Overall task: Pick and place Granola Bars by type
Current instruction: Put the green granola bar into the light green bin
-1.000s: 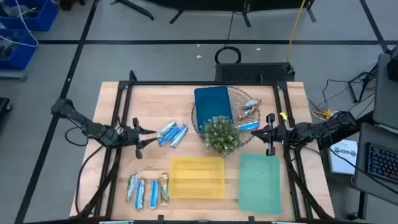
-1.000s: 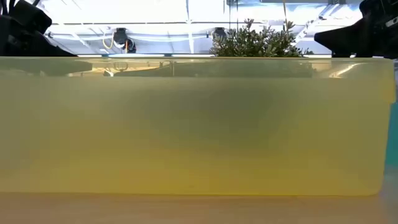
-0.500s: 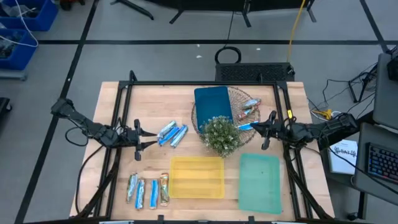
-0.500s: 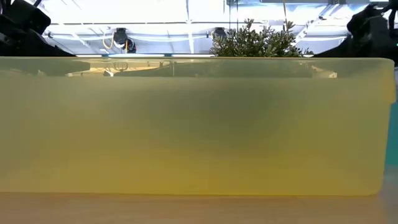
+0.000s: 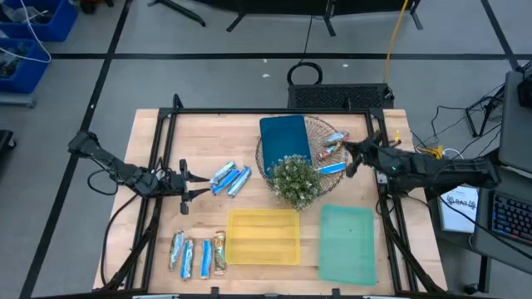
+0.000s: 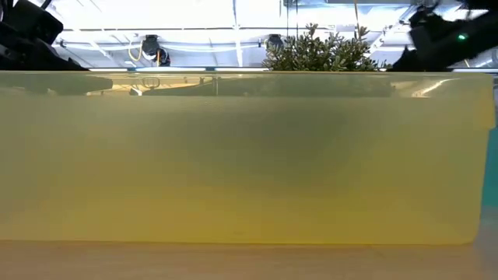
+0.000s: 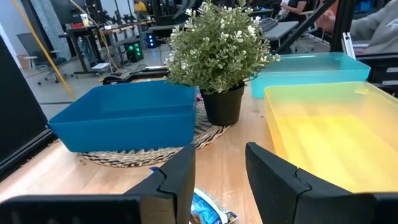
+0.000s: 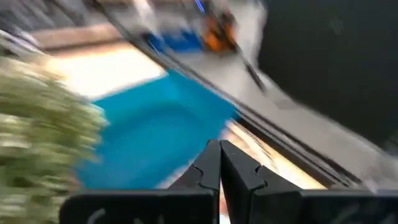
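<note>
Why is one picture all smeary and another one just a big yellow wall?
Right wrist view: motion blur smears the blue bin and bushy green plant; only the right gripper looks sharp, its fingers together. Low view: the translucent yellow tray sits close to the lens, filling the picture and hiding the table. Left wrist and high views are sharp.

Four shiny wrapped bars (image 5: 198, 254) lie side by side at the counter's near left, three blue-silver and one gold-brown. Three blue ones (image 5: 231, 178) rest tilted left of centre. Three more bars (image 5: 332, 152), blue with some orange, lie farther right.
</note>
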